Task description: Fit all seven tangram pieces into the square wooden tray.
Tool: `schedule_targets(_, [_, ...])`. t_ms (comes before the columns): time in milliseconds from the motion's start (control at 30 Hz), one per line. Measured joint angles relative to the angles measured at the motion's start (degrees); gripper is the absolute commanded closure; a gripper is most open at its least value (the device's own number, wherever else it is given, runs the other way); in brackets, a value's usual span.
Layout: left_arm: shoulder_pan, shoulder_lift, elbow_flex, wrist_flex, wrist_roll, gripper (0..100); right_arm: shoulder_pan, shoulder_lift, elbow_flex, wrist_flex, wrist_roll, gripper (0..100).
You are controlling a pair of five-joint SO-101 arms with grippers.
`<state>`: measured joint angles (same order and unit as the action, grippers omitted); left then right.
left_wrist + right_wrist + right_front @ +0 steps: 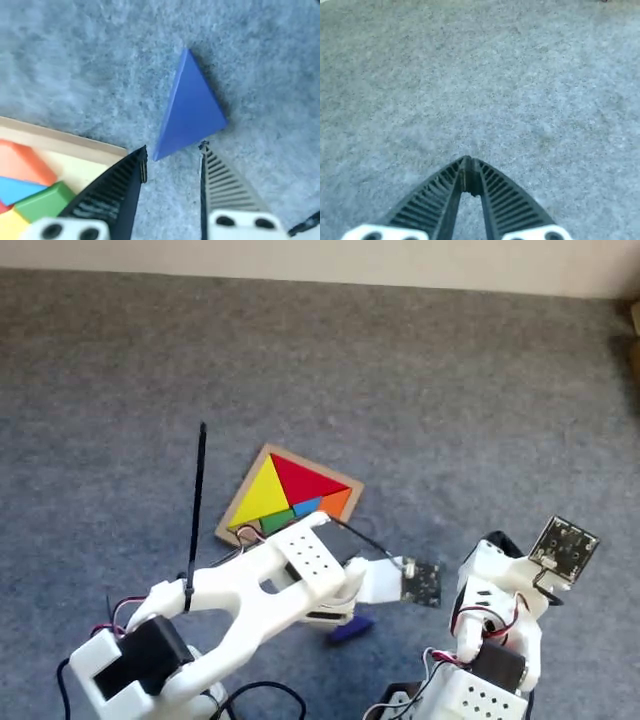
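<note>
Left gripper (173, 149) is spread, tips at a corner of the blue triangular tangram piece (192, 112) lying on grey carpet (75, 60) beside the square wooden tray (65, 144). I'd straddle it deeper before squeezing. Right gripper (469, 172) is pressed together.

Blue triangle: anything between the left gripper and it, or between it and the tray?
Nothing visible. The left gripper hangs open right at the blue triangle, with one corner of the piece near the gap between the fingertips. Only bare carpet lies between the triangle and the rim of the tray.
</note>
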<state>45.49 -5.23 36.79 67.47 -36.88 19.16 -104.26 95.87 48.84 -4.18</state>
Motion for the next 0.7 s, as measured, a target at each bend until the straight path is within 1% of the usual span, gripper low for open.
schedule_targets(100, [0.18,0.0,-1.23,0.26,2.02,83,0.0,0.0,0.0,0.0,0.0,99.0])
schedule_targets(367, [0.09,0.0,-1.23,0.62,2.73,83,0.0,0.0,0.0,0.0,0.0,99.0])
schedule_targets(533, [0.26,0.26,-1.23,0.62,5.8,75,0.0,0.0,0.0,0.0,0.0,99.0])
schedule_targets(633, [1.49,3.34,-1.23,0.62,7.03,74,0.0,0.0,0.0,0.0,0.0,99.0])
schedule_targets(700, [2.11,5.27,-1.23,-0.97,8.44,74,0.0,0.0,0.0,0.0,0.0,99.0])
